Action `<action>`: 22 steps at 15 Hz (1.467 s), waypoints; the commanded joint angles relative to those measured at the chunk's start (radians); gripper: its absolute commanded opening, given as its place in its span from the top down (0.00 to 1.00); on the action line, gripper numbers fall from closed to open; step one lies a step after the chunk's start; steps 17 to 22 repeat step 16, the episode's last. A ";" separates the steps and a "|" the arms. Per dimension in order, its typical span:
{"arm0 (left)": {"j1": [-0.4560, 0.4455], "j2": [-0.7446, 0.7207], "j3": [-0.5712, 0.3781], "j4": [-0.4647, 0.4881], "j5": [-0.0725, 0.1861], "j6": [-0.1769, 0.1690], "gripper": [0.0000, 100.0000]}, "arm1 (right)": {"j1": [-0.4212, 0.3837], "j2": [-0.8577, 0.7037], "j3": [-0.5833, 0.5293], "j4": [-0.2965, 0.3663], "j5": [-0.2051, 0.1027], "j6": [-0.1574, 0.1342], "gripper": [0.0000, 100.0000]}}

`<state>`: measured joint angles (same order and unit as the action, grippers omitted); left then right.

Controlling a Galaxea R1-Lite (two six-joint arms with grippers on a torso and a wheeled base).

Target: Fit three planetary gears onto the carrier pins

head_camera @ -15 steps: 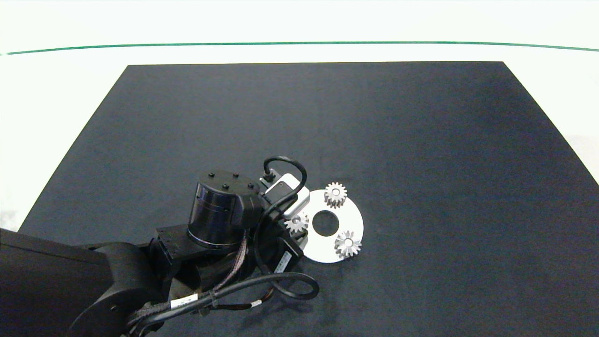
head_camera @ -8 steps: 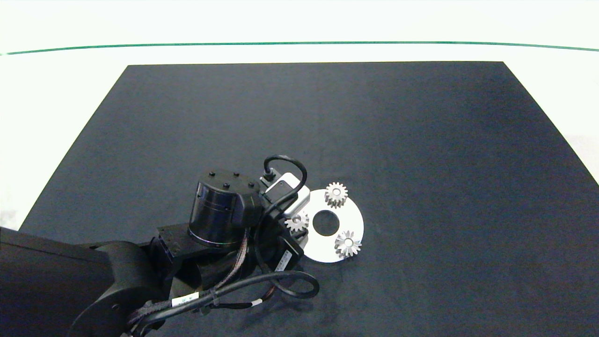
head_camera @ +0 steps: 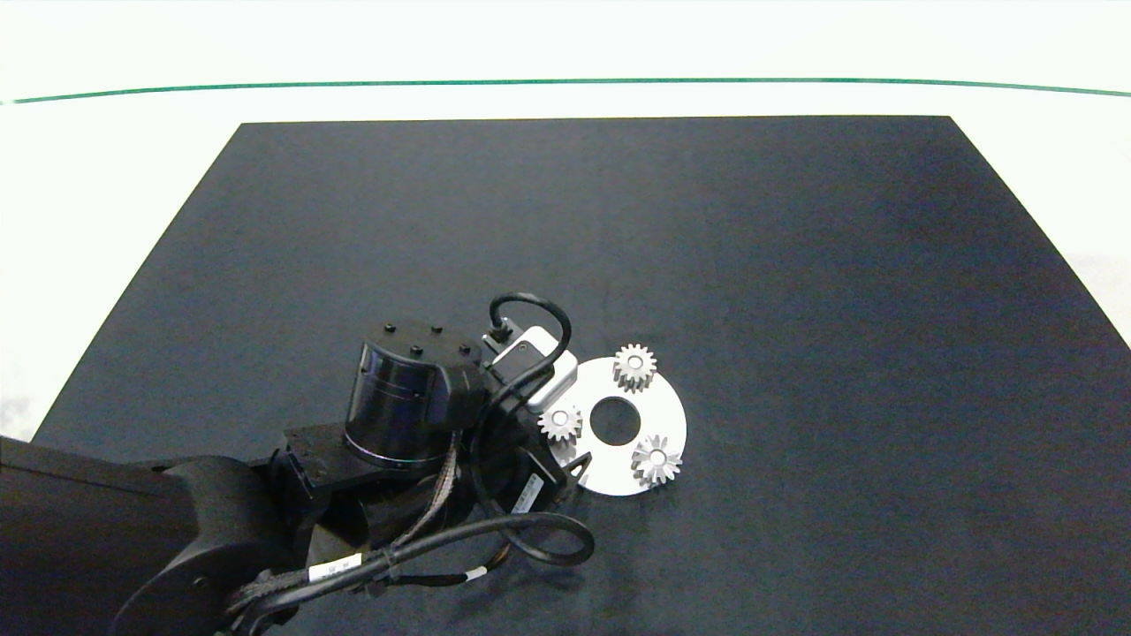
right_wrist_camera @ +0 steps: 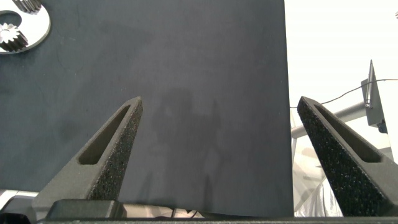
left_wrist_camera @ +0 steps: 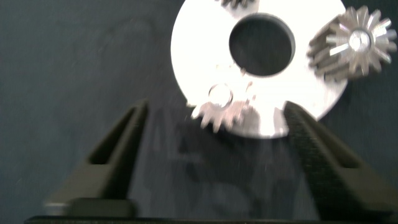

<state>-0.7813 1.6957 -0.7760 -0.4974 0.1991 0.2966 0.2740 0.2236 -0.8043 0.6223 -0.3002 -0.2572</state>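
Gears: three small silver gears (head_camera: pixel 634 367) are seen lying on the white disc (head_camera: pixel 664 419), spaced around its centre hole (head_camera: pixel 615 421). One sits at the far side, one (head_camera: pixel 656 459) at the near right, and one (head_camera: pixel 560 422) at the left edge beside the left arm.

Pins: none are seen bare. A bright spot shows in each bore, so every gear appears to be seated; whether each is fully down cannot be told.

Left gripper (left_wrist_camera: pixel 217 134): held wide open just off the disc's left edge. The nearest gear (left_wrist_camera: pixel 222 112) lies between and ahead of the fingers (left_wrist_camera: pixel 118 146); nothing is gripped or touched.

Step in hand: judged to be release and retreat after the third gear. The fingers are best kept spread and drawn away along their own line, so that no tooth is caught. Any sideways sweep could lift the gear or shift the disc on the mat (head_camera: pixel 795 265).

Right gripper (right_wrist_camera: pixel 217 143): parked well apart over bare mat near the table edge, spread wide and empty.

Holder and contents: the disc alone carries parts, namely the three gears. Its centre hole is empty.
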 commanded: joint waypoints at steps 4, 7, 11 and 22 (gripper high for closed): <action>0.346 -0.567 -0.037 0.398 0.003 -0.002 0.00 | -0.075 0.042 0.007 0.000 -0.004 0.036 0.00; 0.613 -0.860 -0.020 0.557 0.002 -0.007 0.00 | -0.200 0.029 0.022 0.002 -0.004 0.038 0.00; 0.702 -1.286 0.121 0.706 0.002 -0.010 0.00 | -0.234 -0.145 0.154 0.004 0.000 0.019 0.00; 0.787 -1.613 0.268 0.798 -0.009 -0.008 0.00 | -0.274 -0.224 0.289 -0.015 0.113 0.029 0.00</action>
